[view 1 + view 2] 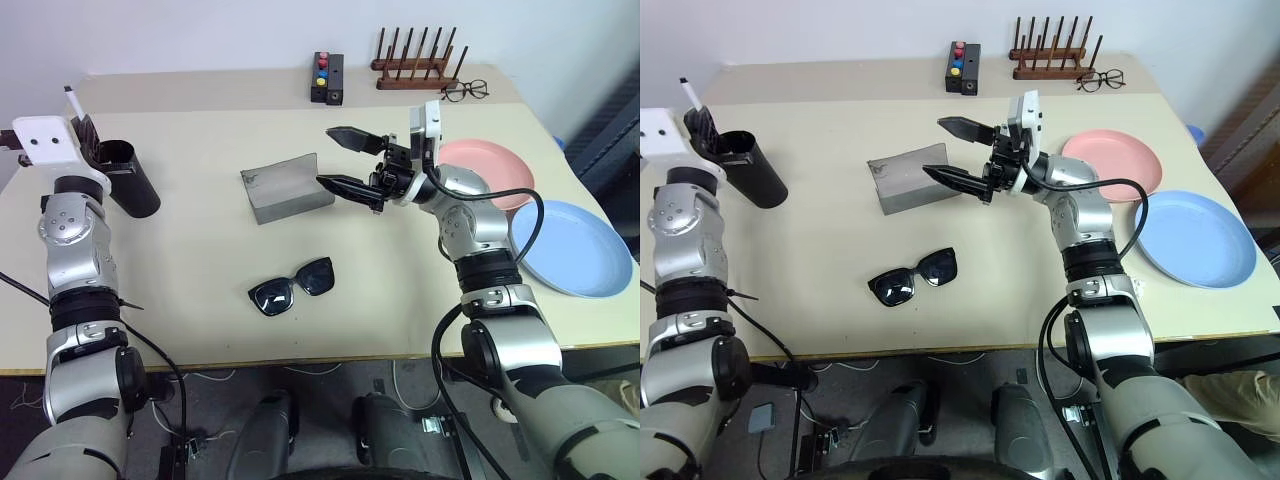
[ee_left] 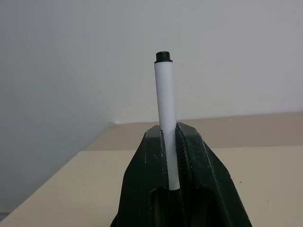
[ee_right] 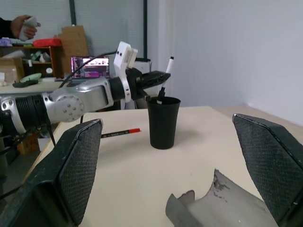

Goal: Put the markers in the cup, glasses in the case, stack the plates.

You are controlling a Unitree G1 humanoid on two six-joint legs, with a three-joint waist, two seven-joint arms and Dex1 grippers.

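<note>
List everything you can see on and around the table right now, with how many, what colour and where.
cup: one, black, upright near the table's left edge
white marker: one, white body with black cap, held above the cup
red-capped marker: one, dark body with red cap, lying on the table beside the cup
case: one, grey, open, mid-table
sunglasses: one pair, black, in front of the case
pink plate: one, right side of the table
blue plate: one, nearer than the pink plate, not stacked
wire eyeglasses: one pair, far right corner
wooden rack: one, brown, far edge
button box: one, black, far edge
left pincer: shut on the white marker
right pincer: open, beside the case
</note>
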